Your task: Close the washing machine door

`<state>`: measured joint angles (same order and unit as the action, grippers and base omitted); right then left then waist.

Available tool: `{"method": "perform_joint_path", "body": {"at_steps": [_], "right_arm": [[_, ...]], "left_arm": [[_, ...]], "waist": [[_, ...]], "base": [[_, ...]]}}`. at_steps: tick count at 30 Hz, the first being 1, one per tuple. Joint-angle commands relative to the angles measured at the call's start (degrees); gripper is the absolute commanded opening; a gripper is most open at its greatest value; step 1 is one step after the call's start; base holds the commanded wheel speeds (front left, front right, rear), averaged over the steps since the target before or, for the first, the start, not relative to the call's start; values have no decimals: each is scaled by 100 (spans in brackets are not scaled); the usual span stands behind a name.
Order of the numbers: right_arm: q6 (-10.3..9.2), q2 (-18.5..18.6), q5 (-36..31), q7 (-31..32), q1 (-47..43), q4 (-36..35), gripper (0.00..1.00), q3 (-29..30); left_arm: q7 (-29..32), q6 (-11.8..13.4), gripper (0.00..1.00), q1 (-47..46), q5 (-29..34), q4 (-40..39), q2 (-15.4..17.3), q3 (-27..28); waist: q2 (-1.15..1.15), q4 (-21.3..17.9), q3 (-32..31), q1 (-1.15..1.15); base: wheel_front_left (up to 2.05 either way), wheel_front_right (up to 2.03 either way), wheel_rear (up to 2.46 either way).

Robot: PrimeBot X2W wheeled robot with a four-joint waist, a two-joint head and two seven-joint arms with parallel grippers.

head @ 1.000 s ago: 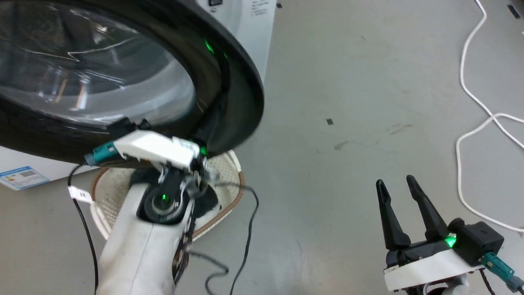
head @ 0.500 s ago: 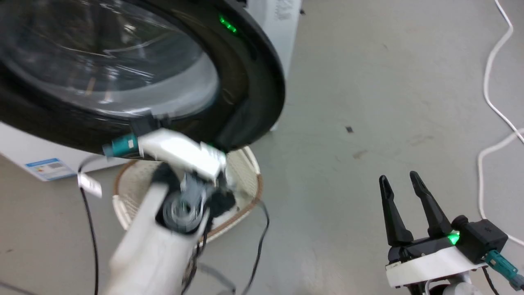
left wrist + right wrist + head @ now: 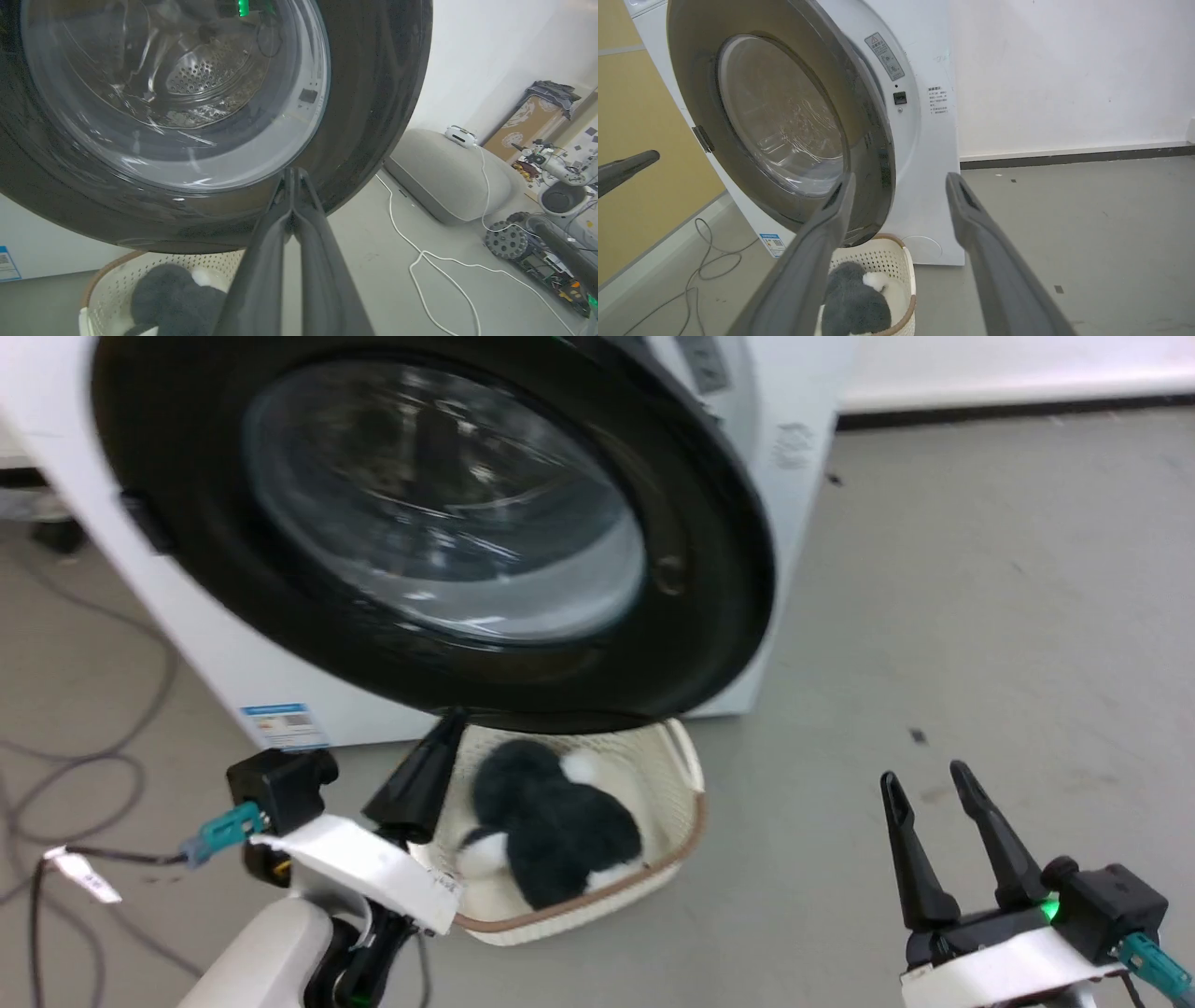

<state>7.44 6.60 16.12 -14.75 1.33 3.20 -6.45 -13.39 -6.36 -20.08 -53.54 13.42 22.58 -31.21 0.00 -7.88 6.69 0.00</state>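
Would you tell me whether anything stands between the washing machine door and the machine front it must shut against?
Nothing visible does. The gap between the washing machine door and the white front of the washing machine looks free in the right wrist view. The laundry basket sits beneath the door's lower rim, apparently below its swing.

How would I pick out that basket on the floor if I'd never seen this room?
Find the big white washing machine with its black-rimmed round door partly open. Below the door, on the grey floor, stands the basket: cream, perforated, brown-rimmed, holding a dark fluffy bundle.
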Motion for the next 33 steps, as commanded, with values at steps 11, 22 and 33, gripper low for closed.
{"method": "perform_joint_path", "body": {"at_steps": [11, 22, 33], "right_arm": [[5, 79, 30, -25, -180, 2, 100, -75], [5, 56, 50, -25, -262, 88, 100, -152], [5, 202, 293, -25, -96, 2, 0, -372]], "left_arm": [[-159, 705, 0, 1519, 2390, -1367, -681, 1905], [-160, 450, 100, 2457, 3767, -1521, -1170, 2174], [-161, 268, 100, 2351, 4255, -1401, -1388, 2242]], "waist": [[0, 643, -428, 0], [0, 758, -388, 0], [0, 994, -105, 0]], "base": [[0, 0, 0], [0, 0, 0], [0, 0, 0]]}}
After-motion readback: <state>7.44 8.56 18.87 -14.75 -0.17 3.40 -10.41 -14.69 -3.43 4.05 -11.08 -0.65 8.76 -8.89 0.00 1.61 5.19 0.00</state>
